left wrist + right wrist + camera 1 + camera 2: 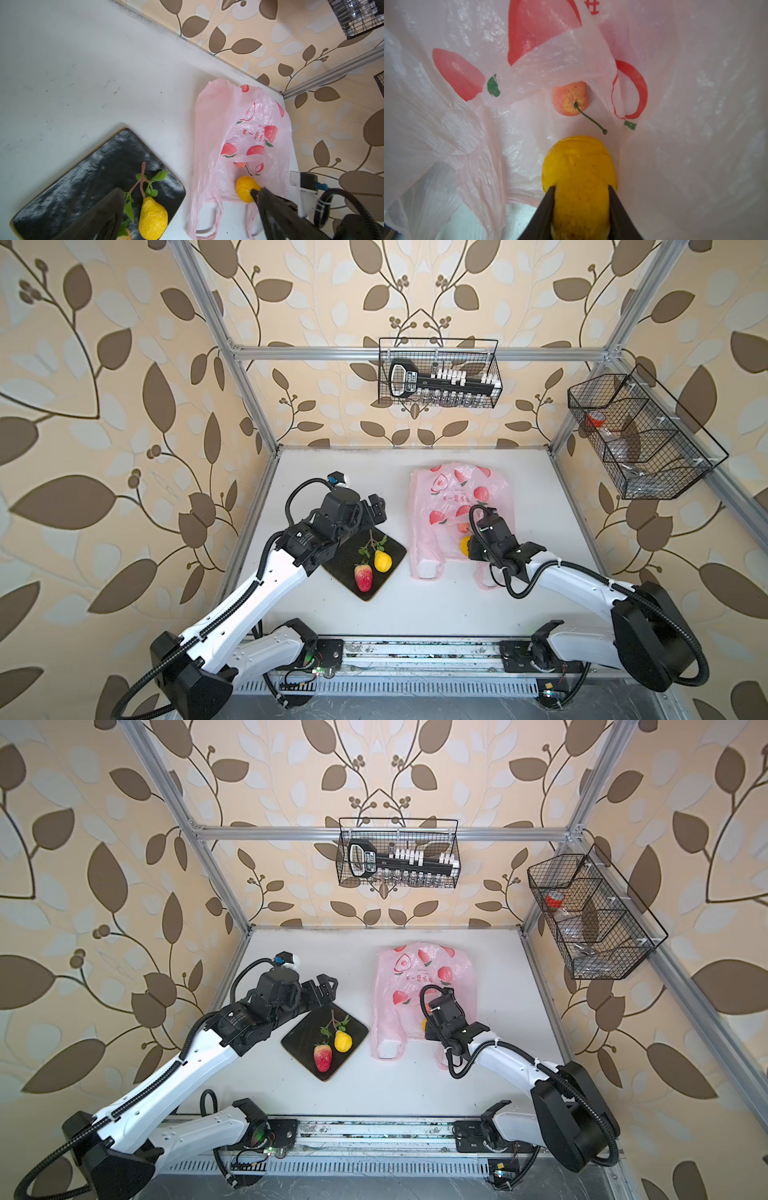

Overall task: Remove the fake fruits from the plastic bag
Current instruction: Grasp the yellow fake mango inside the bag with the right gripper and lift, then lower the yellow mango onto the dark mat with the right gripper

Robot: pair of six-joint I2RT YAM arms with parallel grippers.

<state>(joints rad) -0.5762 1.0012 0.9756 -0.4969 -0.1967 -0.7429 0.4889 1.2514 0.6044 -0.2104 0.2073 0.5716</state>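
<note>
Right claw [581, 187], nearest the lens in its wrist view, is clamped on a pear [579, 162], a finger against each side, inside the bag [453, 489]. The pear's near end is cut off. In both top views the arm hides that claw, and only a sliver of pear shows. Just past it lies one peach [569, 97], its far edge under a bag fold. Left claw [376, 512] hangs spread wide over the far corner of the mat [349, 560], holding nothing. On the mat are one pear [382, 561] and one strawberry [363, 577], side by side. That makes four fruits, with one bag and one mat on the bench [374, 472].
</note>
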